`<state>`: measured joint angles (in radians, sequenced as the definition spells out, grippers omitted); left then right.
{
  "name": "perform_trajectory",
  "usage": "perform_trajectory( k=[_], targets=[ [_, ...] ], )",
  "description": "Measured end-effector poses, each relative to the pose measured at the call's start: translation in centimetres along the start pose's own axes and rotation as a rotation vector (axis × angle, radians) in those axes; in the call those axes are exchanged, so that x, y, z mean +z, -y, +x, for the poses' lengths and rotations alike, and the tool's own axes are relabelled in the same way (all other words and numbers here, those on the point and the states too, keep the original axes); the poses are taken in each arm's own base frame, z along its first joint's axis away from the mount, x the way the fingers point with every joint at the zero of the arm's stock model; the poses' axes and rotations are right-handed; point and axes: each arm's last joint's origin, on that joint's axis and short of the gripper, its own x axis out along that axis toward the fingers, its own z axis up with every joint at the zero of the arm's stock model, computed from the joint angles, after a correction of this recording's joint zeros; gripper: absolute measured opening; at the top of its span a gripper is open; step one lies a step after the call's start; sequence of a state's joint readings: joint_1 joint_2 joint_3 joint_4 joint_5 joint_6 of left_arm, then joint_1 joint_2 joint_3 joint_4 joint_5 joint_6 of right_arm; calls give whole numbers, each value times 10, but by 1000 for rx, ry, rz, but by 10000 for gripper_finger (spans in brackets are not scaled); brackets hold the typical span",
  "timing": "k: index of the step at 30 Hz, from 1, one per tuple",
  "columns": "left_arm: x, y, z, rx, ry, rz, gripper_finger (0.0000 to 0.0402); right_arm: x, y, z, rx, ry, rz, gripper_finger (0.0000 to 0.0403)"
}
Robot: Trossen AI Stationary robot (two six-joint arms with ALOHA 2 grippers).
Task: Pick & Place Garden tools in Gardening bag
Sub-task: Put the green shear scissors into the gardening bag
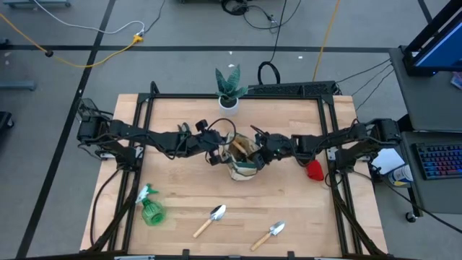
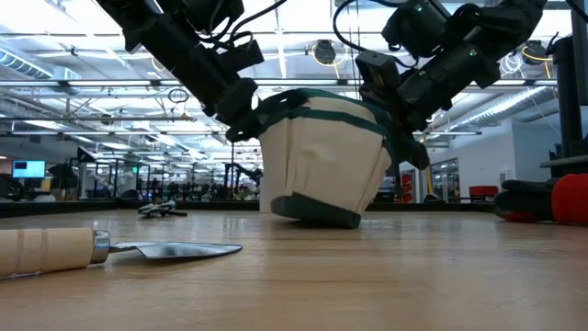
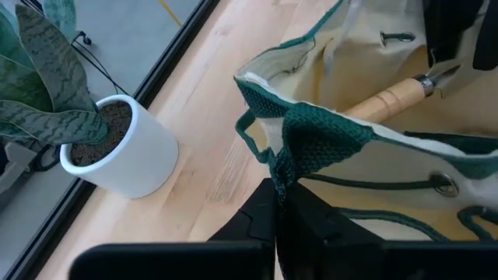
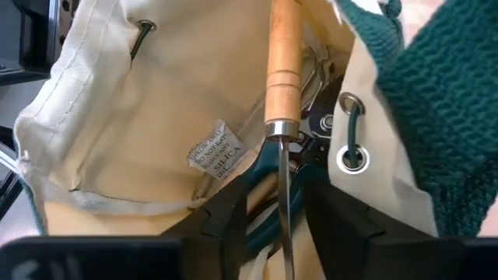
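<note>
Closest to the low camera lay a trowel (image 2: pixel 110 249), one of the garden tools waiting on the table. Behind it, the gardening bag (image 2: pixel 322 156) hung tipped, the left gripper (image 3: pixel 282 204) pinching its green rim. Right gripper (image 4: pixel 274 204) sat spread around a wood-handled tool (image 4: pixel 282 70) inside the bag. If that rim pinch slipped, I'd guess the bag would flop and spill.

A robotics lab in a big open industrial hall. The wooden bench (image 1: pixel 289 209) stands on grey floor with trailing cables (image 1: pixel 108 43); a lit keyboard (image 1: pixel 439 160) sits beside it. Ceiling trusses (image 2: pixel 83 87) span overhead.
</note>
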<state>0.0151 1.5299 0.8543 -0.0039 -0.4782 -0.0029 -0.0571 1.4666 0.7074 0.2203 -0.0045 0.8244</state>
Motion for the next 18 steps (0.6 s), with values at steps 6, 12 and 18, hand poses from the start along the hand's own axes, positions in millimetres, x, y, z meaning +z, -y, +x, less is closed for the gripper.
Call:
perform_trajectory(
  k=[6,12,18],
  targets=[
    [0,0,0,-1,-1,0,39,2,-1,0,13,14,-18,164],
    [-3,0,0,-2,-29,8,41,10,-10,-3,100,93,-55,191],
    [-8,0,0,-1,-72,5,41,15,-18,-12,206,97,-97,198]
  ],
)
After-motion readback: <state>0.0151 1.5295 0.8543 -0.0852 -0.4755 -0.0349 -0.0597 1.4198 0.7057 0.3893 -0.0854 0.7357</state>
